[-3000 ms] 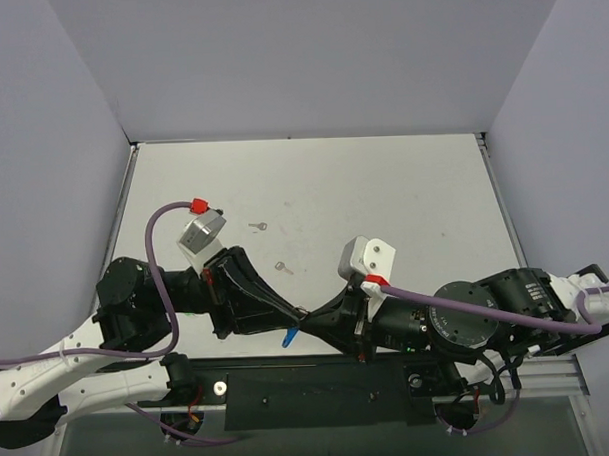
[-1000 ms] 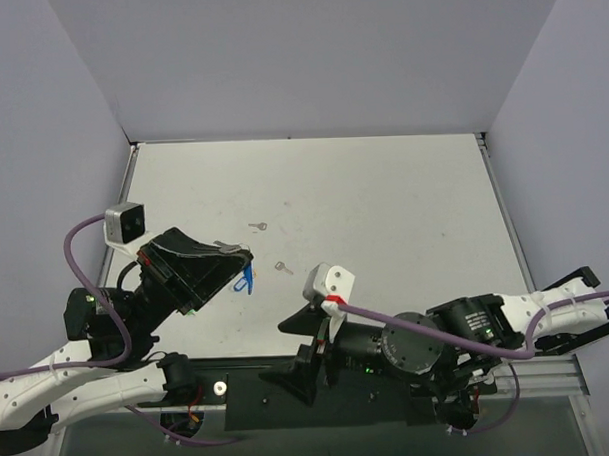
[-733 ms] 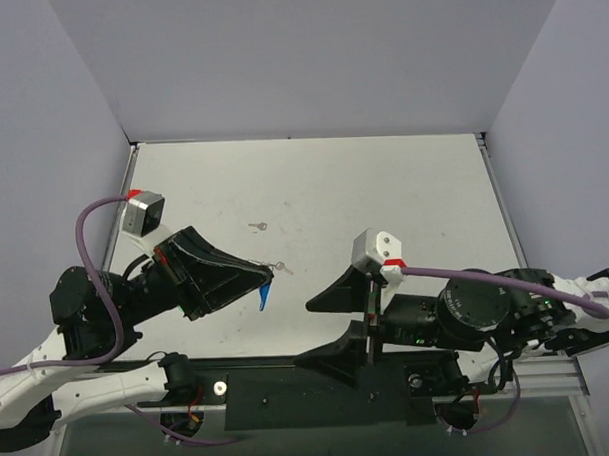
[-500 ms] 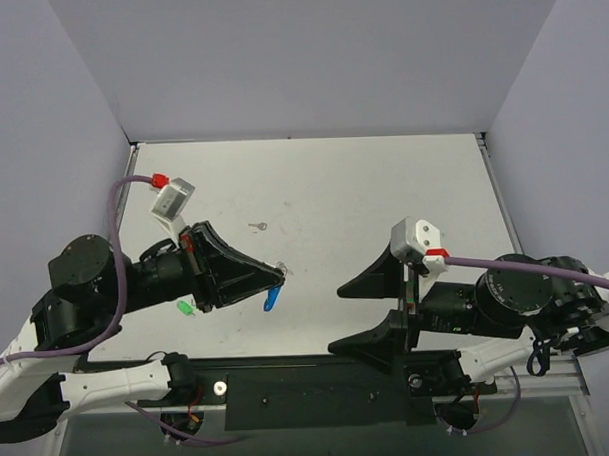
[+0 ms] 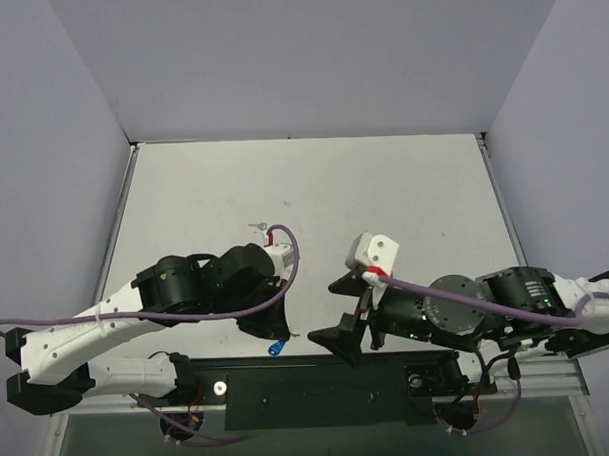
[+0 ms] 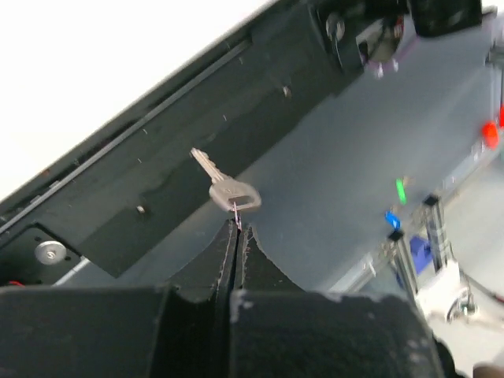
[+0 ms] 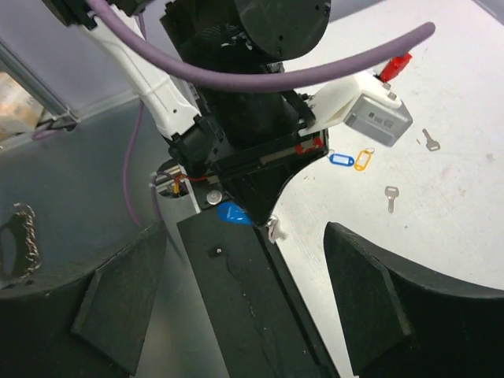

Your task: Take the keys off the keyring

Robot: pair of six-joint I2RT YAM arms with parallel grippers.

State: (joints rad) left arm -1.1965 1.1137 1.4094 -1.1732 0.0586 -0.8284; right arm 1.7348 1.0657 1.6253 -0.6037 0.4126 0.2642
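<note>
At the 6 o'clock edge of the table (image 5: 403,185), a little left of centre, the left gripper (image 5: 279,332) points down toward the black base rail (image 5: 320,388). Its fingers are pressed flat together with no gap, and they pinch the thin wire of the keyring (image 6: 235,213). A silver key (image 6: 224,185) stands off that wire just beyond the fingertips, its blade aimed to 10 o'clock in the left wrist view. A blue tag (image 5: 277,346) hangs at 6 o'clock of the gripper tip in the top view, where table meets rail; whether it touches the surface cannot be told.

At 3 o'clock of the left gripper, near but not touching it, the right gripper (image 5: 338,315) faces it with its fingers spread wide, gripping nothing. In its wrist view the blue tag sits at 9 o'clock of the left gripper's tip and the silver key at 5 o'clock.

Farther out on the table, in the same view, a second blue tag (image 7: 340,160) and a yellow tag (image 7: 363,160) lie side by side. One loose key (image 7: 391,197) lies at 5 o'clock of the yellow tag and another loose key (image 7: 429,140) at 2 o'clock of it, both apart from the tags.
</note>
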